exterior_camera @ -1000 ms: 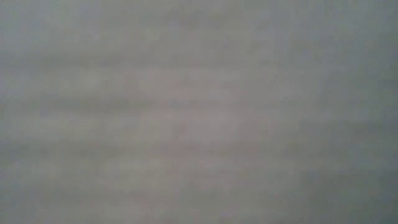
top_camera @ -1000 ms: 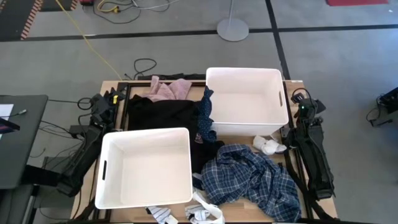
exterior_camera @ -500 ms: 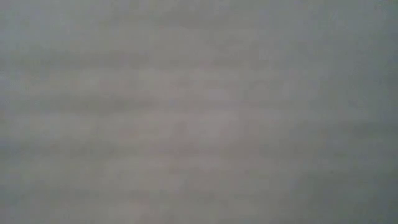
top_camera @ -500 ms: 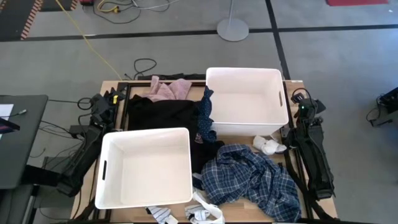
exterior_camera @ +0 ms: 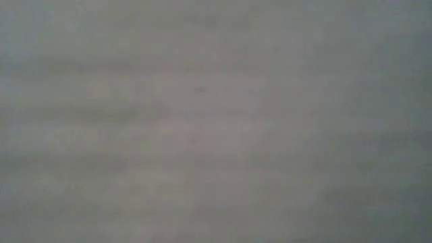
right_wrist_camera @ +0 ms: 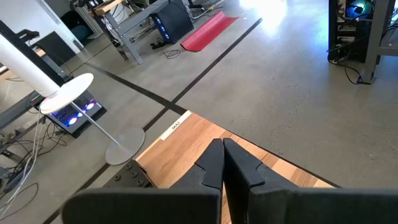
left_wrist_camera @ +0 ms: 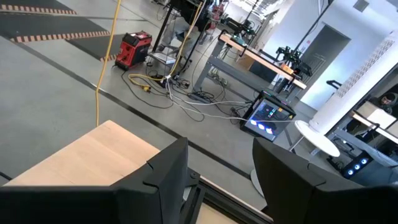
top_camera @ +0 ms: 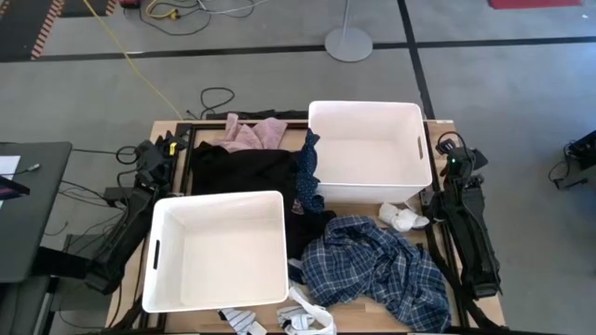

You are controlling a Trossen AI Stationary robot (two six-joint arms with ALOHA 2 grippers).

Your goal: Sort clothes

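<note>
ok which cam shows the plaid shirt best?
High view. The plaid shirt lies crumpled and fully visible on the table's near right side, beside the near white bin. The low view is blank grey and shows nothing of it. Both wrist views look out at the floor and room, past their own fingers; no shirt there.

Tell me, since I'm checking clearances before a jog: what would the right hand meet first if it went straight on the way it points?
Probably nothing on the table. The right hand, fingers shut, points past the bare wooden table corner toward open floor; the white stand base sits off to one side. Depth is unclear.
</note>
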